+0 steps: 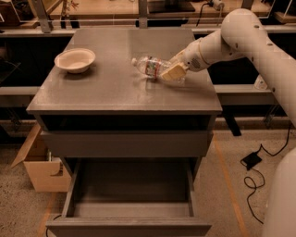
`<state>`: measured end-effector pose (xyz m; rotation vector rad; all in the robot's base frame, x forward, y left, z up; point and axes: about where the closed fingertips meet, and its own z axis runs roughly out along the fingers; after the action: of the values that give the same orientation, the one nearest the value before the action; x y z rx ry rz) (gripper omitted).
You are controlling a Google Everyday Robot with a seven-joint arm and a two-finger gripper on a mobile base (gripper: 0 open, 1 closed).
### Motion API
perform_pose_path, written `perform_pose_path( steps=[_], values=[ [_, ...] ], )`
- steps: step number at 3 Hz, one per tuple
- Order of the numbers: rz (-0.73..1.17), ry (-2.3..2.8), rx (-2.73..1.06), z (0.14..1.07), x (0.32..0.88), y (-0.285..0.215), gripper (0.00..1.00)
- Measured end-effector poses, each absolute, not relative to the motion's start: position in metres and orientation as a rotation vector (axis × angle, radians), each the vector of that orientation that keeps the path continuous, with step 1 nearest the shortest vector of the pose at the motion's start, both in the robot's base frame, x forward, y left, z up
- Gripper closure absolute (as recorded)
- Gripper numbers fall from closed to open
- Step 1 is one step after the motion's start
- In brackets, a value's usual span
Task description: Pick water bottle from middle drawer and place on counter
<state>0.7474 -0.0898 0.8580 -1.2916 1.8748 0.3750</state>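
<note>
You see speckled floor (14, 208) | cardboard box (41, 172) left | black pedal (252, 160) right | wooden bench (111, 8) behind | hand (173, 72) low over counter (115, 90), right side.

- We have the grey worktop (115, 95), flat and slightly glossy.
- A pale bowl (75, 60) sits upright on its left side.
- The water bottle (149, 67) lies on its side, right of centre.
- The gripper (172, 72) is at the bottle's right end.

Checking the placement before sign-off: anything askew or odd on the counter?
Yes: the water bottle lies on its side on the counter, cap pointing left. The gripper is at its base end. The bowl sits upright; no spill visible.
</note>
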Motion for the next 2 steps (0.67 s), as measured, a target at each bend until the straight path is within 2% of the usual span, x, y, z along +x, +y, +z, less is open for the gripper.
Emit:
perform_pose_path(
  steps=[2],
  values=[
    [0.381, 1.875, -1.296, 0.8555, 0.7476, -0.0869, 0.04]
  ],
)
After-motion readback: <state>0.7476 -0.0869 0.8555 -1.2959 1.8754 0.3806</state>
